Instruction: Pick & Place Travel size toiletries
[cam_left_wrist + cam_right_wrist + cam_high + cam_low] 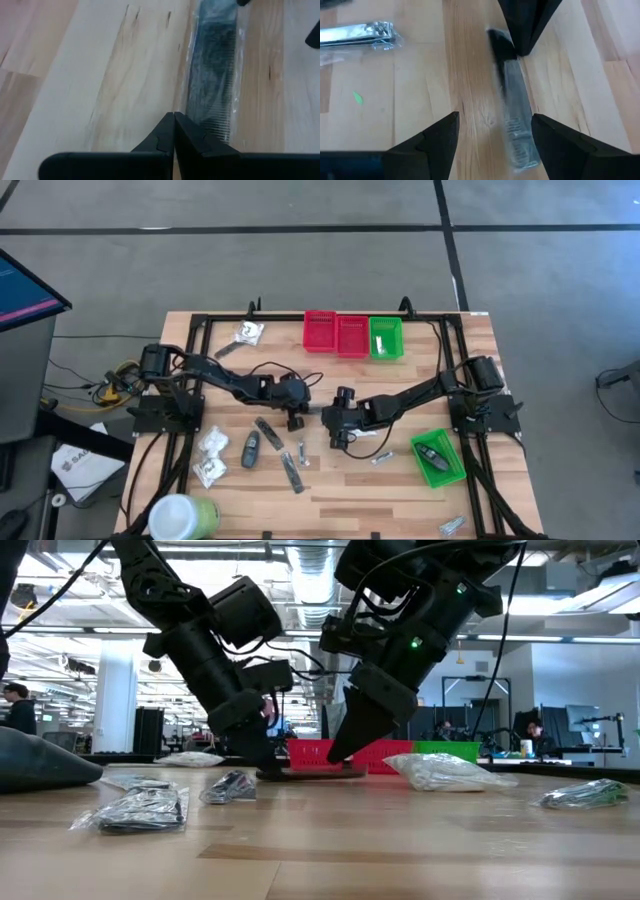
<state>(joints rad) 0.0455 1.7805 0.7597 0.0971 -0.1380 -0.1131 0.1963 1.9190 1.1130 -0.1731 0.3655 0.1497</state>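
Note:
A slim black comb in a clear packet [514, 117] lies flat on the wood between my two grippers, and shows too in the left wrist view [214, 75] and low view [322, 772]. My left gripper [173, 119] is shut, pointing down at one end of it [297, 416]. My right gripper [495, 127] is open at the comb's other end [337, 427], one finger on either side of it; whether it touches, I cannot tell. More toiletries lie nearer the table's near-left: white crinkly packets [211, 444], a dark oval [250, 448], dark sticks [291, 471]. My left gripper comes from above with its shut fingertips [522, 47] down at the far end of the comb's packet [506, 55], at its side edge [189, 112]. The comb lies flat on the table. Whether the tips press on the packet or only on the wood beside it, I cannot tell.
Two red bins [336, 335] and a green bin [386, 338] stand at the far edge. Another green bin [438, 458] with a dark item sits near the right. A silvery nail clipper [357, 32], a sachet [382, 457] and the white-and-green tub [182, 517] lie around.

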